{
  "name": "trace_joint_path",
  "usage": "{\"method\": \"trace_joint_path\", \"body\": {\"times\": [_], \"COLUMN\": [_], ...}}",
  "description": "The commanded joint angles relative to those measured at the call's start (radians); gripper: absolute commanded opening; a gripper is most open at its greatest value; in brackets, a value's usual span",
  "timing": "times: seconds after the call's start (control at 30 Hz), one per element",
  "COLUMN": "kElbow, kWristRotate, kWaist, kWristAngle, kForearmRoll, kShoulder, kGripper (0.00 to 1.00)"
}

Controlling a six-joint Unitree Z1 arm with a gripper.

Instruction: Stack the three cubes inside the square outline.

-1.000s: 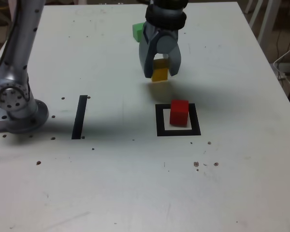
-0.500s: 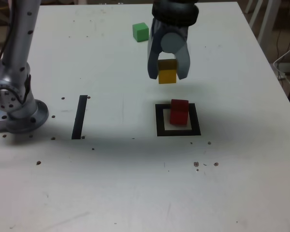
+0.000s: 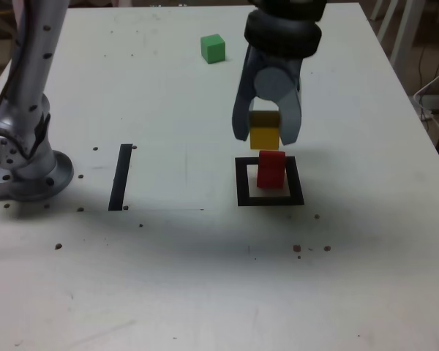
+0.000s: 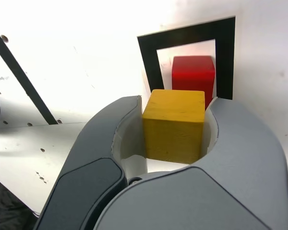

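While clamped, yellow cube overhangs red cube.

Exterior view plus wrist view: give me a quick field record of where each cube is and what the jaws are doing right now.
gripper: jaws shut on the small yellow cube, held in the air
yellow cube position: just above the small red cube, contact unclear
red cube: resting inside the thick black square outline
small green cube: alone on the white table, far side
stack progress: one cube placed

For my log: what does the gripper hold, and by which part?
The gripper holds the yellow cube, clamped by two opposite side faces.
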Motion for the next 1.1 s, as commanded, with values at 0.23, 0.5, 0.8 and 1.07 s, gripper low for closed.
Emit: {"method": "trace_joint_path", "body": {"times": [0.23, 0.5, 0.8, 1.07], "kElbow": [-0.019, -0.019, -0.017, -0.003], "kWristRotate": [-0.003, 0.003, 0.005, 0.018], "kWaist": [-0.008, -0.004, 0.003, 0.006], "kWristAngle": [0.002, 0.005, 0.011, 0.006], "kForearmRoll": [-0.013, -0.023, -0.028, -0.041], "kShoulder": [0.037, 0.065, 0.079, 0.083], "kGripper": [0.28, 0.28, 0.28, 0.62]}}
